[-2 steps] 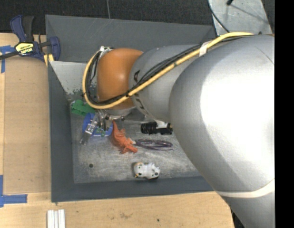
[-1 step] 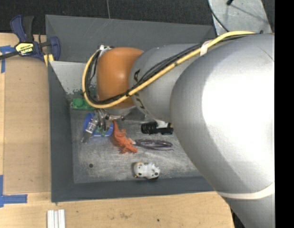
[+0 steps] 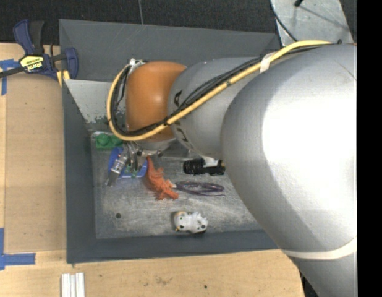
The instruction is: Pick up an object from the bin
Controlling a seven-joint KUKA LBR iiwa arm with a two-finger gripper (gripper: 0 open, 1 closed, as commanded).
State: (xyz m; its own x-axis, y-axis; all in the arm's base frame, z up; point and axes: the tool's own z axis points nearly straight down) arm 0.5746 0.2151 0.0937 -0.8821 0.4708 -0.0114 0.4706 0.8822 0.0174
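Observation:
My gripper (image 3: 133, 158) reaches down under the orange wrist cover at the bin's left back part. It stands over a flat blue thing (image 3: 117, 164) with a shiny metal piece on it. An orange toy figure (image 3: 159, 183) lies just to the right of the gripper on the bin floor. A green round thing (image 3: 104, 142) sits behind the blue one, near the left wall, partly hidden by the wrist.
A purple elongated thing (image 3: 201, 188) and a black-and-white thing (image 3: 202, 166) lie to the right, close under the arm. A small white lump (image 3: 190, 221) rests near the front wall. The big arm covers the bin's right side.

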